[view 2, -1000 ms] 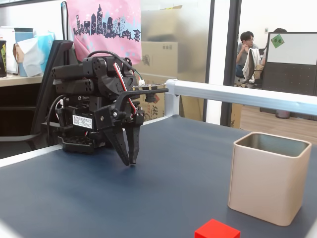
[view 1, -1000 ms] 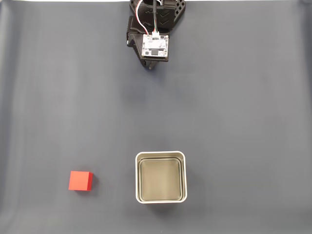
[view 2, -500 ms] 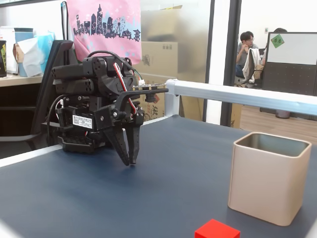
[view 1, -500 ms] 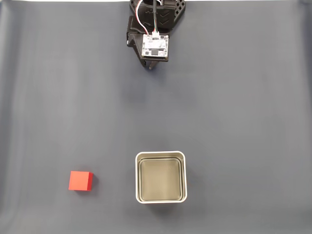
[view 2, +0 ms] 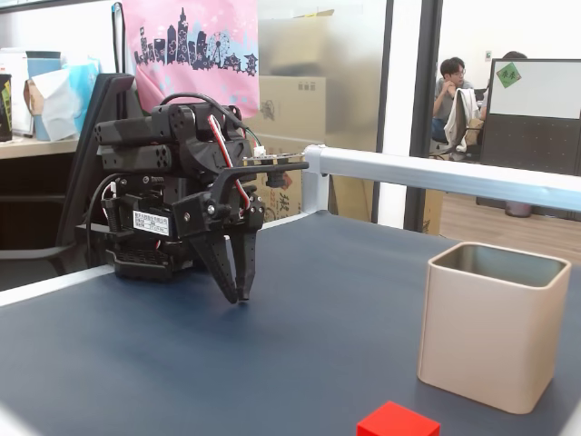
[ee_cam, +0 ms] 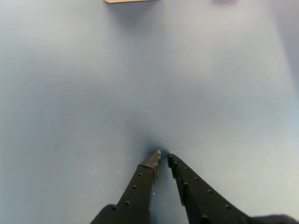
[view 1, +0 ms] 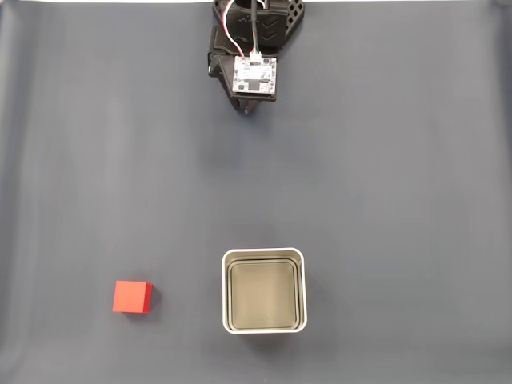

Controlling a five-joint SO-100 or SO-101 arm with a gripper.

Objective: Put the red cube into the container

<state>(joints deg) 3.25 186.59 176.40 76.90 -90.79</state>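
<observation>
The red cube (view 1: 132, 296) rests on the dark mat at the lower left in a fixed view, and its top shows at the bottom edge of the side view (view 2: 398, 421). The container (view 1: 264, 262), a square beige-pink tin with a dull olive inside, stands upright to the cube's right (view 2: 490, 325). My gripper (view 2: 241, 296) is folded near the arm's base at the far end of the mat (view 1: 247, 111), far from both. Its black fingers are shut with nothing between them (ee_cam: 162, 157), tips just above the mat. A sliver of the container's base (ee_cam: 131, 1) shows at the wrist view's top edge.
The dark mat (view 1: 384, 176) spreads open between the arm and the container. A metal rail (view 2: 436, 174) borders the table's far side in the side view. People sit in the office background behind glass.
</observation>
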